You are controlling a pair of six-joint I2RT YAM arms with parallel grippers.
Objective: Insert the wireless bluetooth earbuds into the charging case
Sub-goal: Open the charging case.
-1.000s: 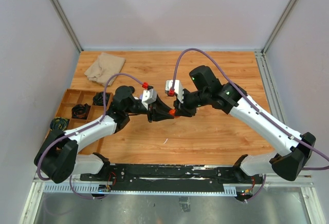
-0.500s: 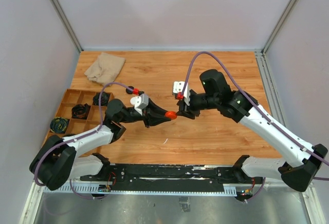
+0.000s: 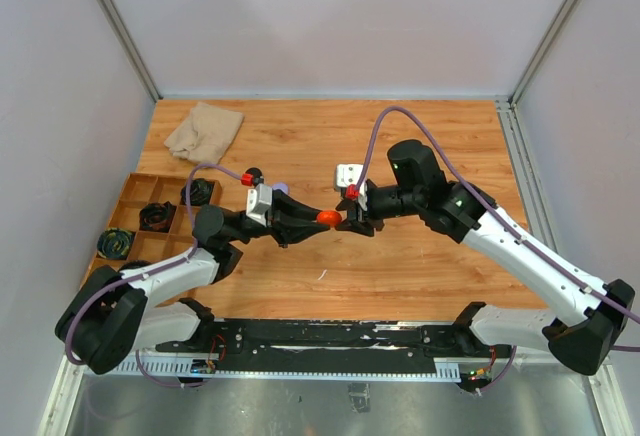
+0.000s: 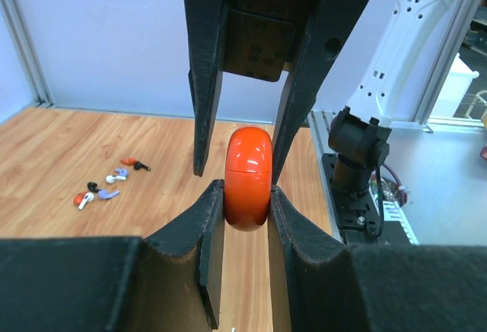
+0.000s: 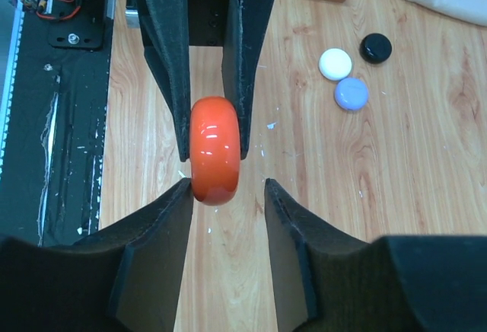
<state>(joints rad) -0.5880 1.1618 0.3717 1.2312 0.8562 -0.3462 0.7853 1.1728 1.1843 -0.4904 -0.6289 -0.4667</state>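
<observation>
My left gripper (image 3: 322, 219) is shut on a glossy red-orange charging case (image 4: 249, 176), closed, held edge-on above the table. The case also shows in the top view (image 3: 327, 218) and the right wrist view (image 5: 215, 149). My right gripper (image 5: 227, 192) faces it, open; its left fingertip (image 5: 179, 195) is at the case's near edge and the right fingertip stands apart. The tiny earbuds (image 4: 106, 183), red, lilac, white and black, lie loose on the wood at the left of the left wrist view. They are hidden in the top view.
Three round pucks, white (image 5: 335, 64), black (image 5: 376, 47) and lilac (image 5: 351, 94), lie on the wood. A beige cloth (image 3: 205, 129) lies at the back left. A wooden compartment tray (image 3: 131, 192) with black coils stands at the left edge.
My left gripper has risen a little, still holding the case. My right arm has shifted right, and its gripper stays facing the case.
</observation>
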